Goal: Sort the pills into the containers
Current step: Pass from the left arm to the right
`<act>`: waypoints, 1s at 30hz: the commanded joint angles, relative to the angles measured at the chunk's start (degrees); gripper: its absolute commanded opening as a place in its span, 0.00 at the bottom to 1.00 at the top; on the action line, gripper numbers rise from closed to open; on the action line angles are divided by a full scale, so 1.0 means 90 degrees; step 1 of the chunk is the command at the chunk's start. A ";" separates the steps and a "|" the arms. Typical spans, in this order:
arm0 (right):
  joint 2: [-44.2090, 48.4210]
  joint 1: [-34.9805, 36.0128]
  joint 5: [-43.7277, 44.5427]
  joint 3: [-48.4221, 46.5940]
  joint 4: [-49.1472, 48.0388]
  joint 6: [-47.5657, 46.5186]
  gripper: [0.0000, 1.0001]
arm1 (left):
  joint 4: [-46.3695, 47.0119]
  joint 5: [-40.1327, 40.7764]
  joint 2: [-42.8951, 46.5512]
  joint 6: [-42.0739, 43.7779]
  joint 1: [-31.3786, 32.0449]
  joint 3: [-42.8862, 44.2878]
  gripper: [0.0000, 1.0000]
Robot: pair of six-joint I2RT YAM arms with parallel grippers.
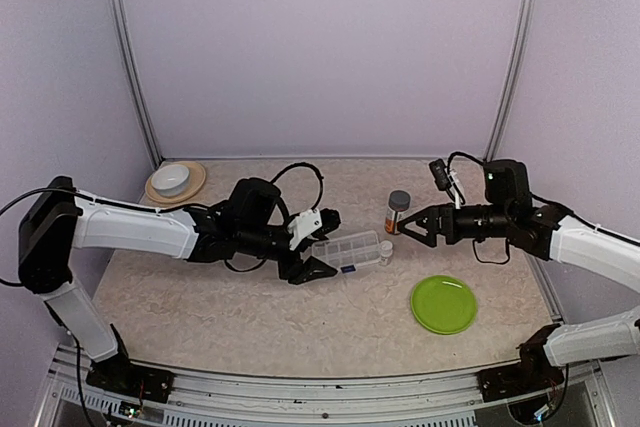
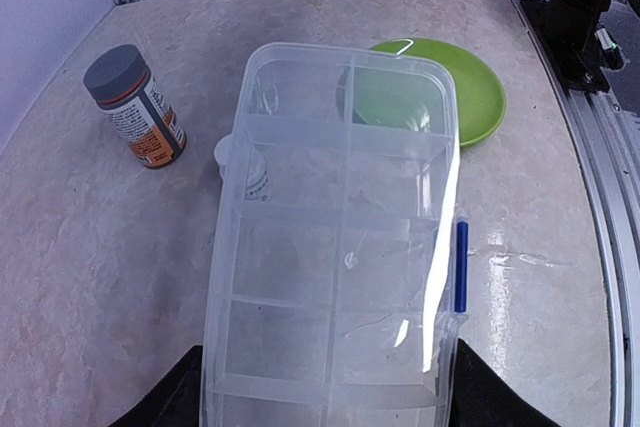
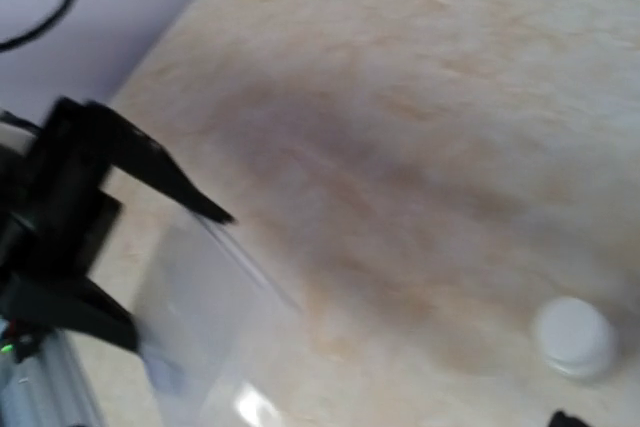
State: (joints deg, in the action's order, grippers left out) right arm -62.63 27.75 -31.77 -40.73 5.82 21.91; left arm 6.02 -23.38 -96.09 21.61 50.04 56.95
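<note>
Clear and divided into compartments, the plastic box [image 2: 340, 247] bore a small blue mark [image 2: 460, 267] on one side. It was clamped across its width between the part-spread fingers [image 2: 175, 399] of the left gripper [image 1: 320, 245], over the middle of the marbled table [image 1: 250, 317]. A whitish speck [image 2: 350, 259] in one middle compartment may have been a pill, though it was too faint to be sure. The right gripper [image 1: 412, 231] stood spread wide, holding nothing, just beside the grey-capped bottle [image 1: 398, 210]. A small white bottle [image 1: 385, 252] stood at the box's end away from the left gripper, with a green plate [image 1: 443, 304] nearby.
</note>
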 commanded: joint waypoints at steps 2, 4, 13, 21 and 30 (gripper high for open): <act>-0.0428 0.0376 -0.0546 -0.0379 -0.0328 0.0438 0.96 | 0.0361 0.0450 0.0316 -0.0057 0.0223 -0.0123 0.51; -0.0601 0.0477 -0.0705 -0.0404 -0.0394 0.0446 0.94 | 0.0286 0.0421 0.0347 0.0011 0.0262 -0.0092 0.51; -0.1344 0.0928 -0.1212 -0.0639 -0.0472 0.0388 0.90 | -0.0700 -0.0104 0.0407 0.0790 0.0411 0.0202 0.52; -0.1865 0.0968 -0.1869 -0.0792 -0.0427 0.0378 0.79 | -0.1032 -0.0176 0.0569 0.1155 0.0416 0.0224 0.52; -0.2260 0.0979 -0.2224 -0.0832 -0.0359 0.0548 0.64 | -0.0959 -0.0059 0.0628 0.1214 0.0426 0.0143 0.52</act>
State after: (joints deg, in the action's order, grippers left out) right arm -81.30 35.97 -48.42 -46.39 3.07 25.32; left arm -2.66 -23.75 -92.42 31.59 53.47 57.45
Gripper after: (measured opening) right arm 0.678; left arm 0.679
